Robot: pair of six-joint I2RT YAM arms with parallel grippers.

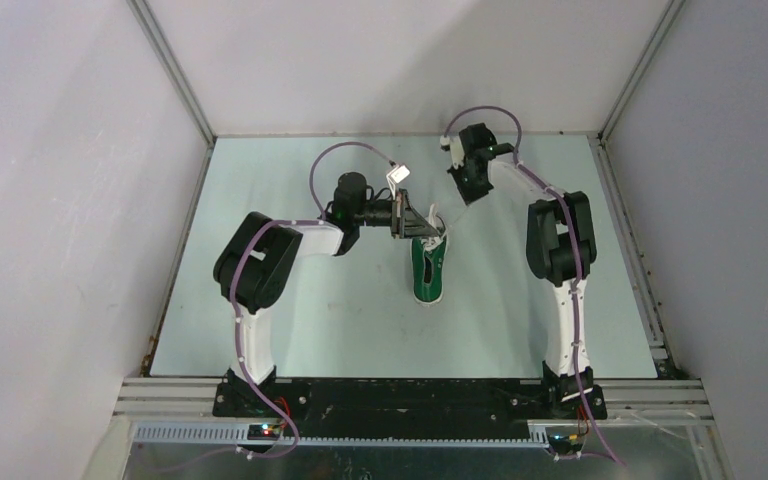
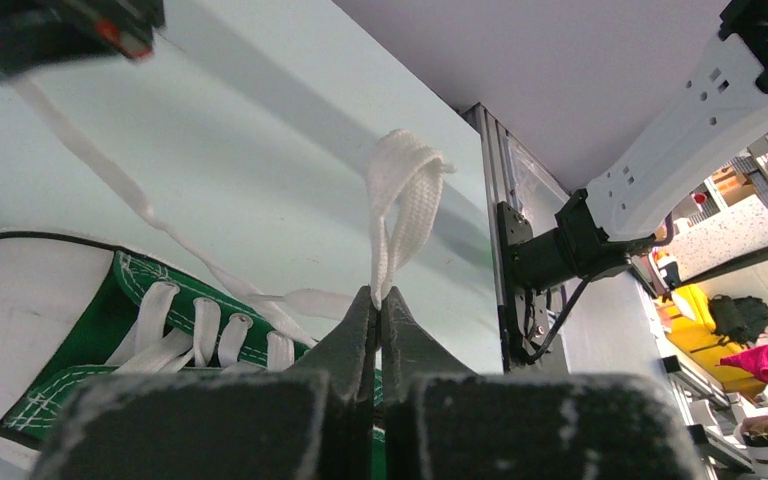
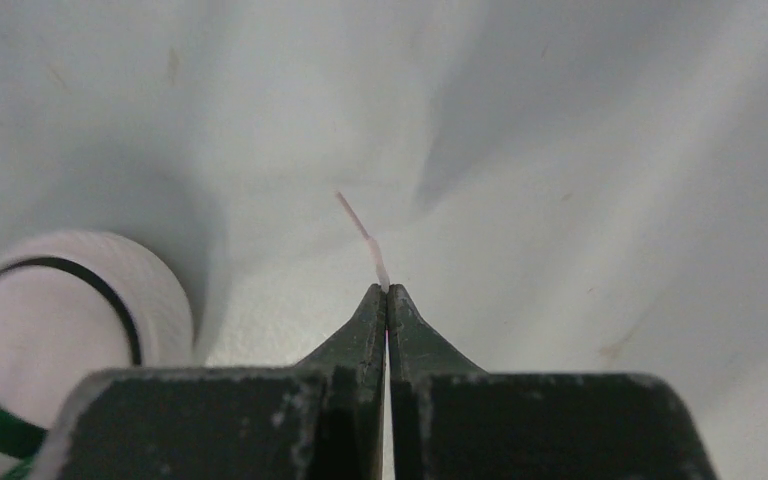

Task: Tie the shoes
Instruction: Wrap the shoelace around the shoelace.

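Near the middle of the pale green table (image 1: pixel 290 310) lies the small green canvas sneaker with its white rubber sole (image 1: pixel 428 272), heel toward six o'clock and toe cap toward twelve. The left tool (image 2: pixel 380 300) reaches in from nine o'clock over the toe end, hiding it from above. It is pinched fully together on a doubled loop of flat white lace (image 2: pixel 405 180). At one o'clock from the shoe the right tool (image 3: pixel 387 292) is squeezed just as tight, with a thin lace tip (image 3: pixel 362 228) poking out. A stretched lace strand (image 2: pixel 110 175) slants from it to the eyelets. White walls (image 1: pixel 60 200) box the table in. A grey metal rail (image 2: pixel 488 180) lines the three o'clock edge beside the black-and-white right arm (image 1: pixel 558 250).
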